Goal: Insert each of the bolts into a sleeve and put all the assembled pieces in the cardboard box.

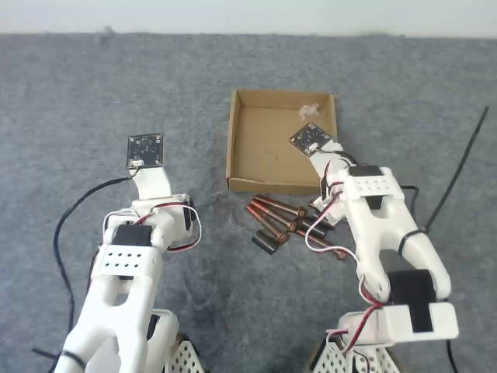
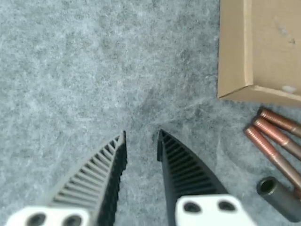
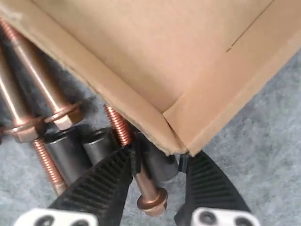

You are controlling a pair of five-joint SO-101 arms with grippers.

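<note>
Lying between the fingertips of the right gripper [image 3: 159,155], a dark sleeve [image 3: 160,165] sits just off the corner of the cardboard box [image 3: 94,80]. A copper bolt [image 3: 145,187] lies against it. The bolt's long axis runs from the wrist out toward the box wall, with the flanged head nearest the wrist (whether the shaft enters the sleeve I cannot tell). These fingers stand apart, straddling both pieces, so a squeeze would likely catch the pair together. More bolts [image 3: 37,84] and sleeves [image 3: 66,150] lie outside one finger. The left gripper [image 2: 142,134] is spread too, over bare carpet [image 2: 94,61] and well apart from the parts, so the right arm is nearer.
</note>
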